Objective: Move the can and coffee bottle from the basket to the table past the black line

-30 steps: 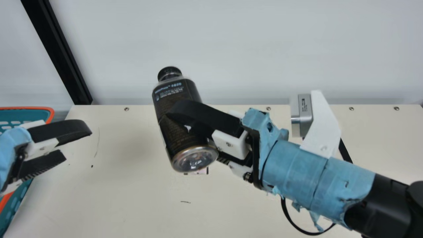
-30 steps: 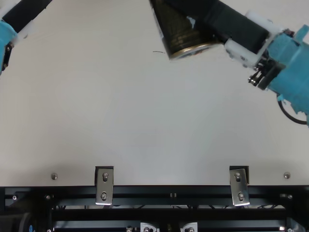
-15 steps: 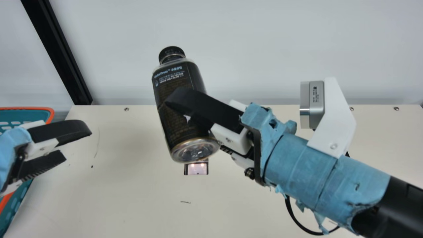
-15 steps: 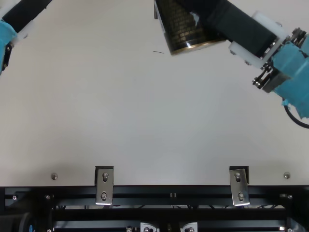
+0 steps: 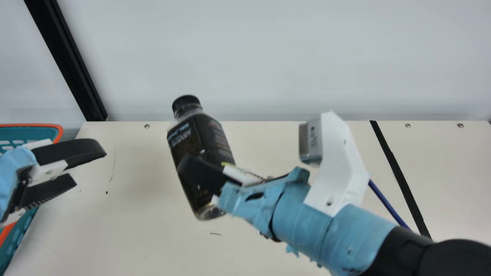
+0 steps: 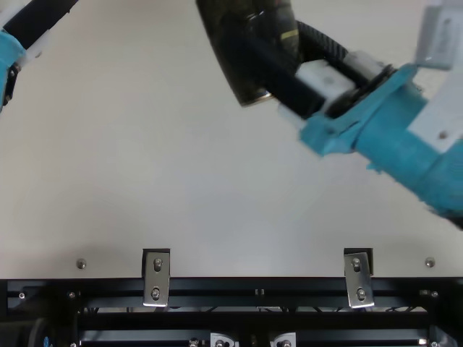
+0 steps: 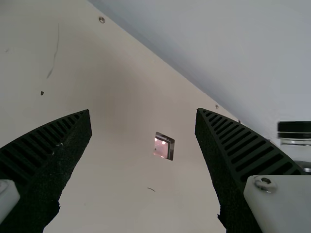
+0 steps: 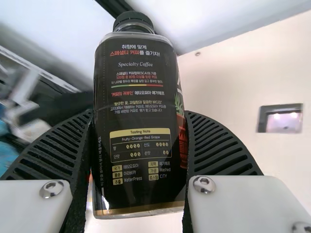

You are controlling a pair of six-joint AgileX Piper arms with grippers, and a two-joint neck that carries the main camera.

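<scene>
The bottle (image 5: 209, 134) has dropped lower in the main view and turned a little since the earlier frame, so less of its round base faces out. The right gripper (image 5: 201, 170) has come down and rolled with it, and the black line (image 5: 399, 180) on the counter (image 5: 134, 234) now shows along more of its length, while the left gripper (image 5: 90, 168) has kept its place. The right jaws are clamped on the bottle's body, one on either side in the right wrist view. The bottle is tilted, cap (image 8: 132, 20) uppermost, held above the counter between the basket (image 5: 32, 133) and the line. Its black label (image 8: 136, 104) carries rows of small white, red and yellow lettering, a yellow-edged panel low down, a green leaf at one side and a thin gold band at the bottom. The shoulder is clear and smooth, the cap dark. The left jaws stand parted with nothing between them, their ribbed black faces inward, beside the orange-rimmed teal basket with its slotted wall. Crinkled light blue wrapping covers the right wrist, below a smooth white bracket (image 5: 339, 165).
</scene>
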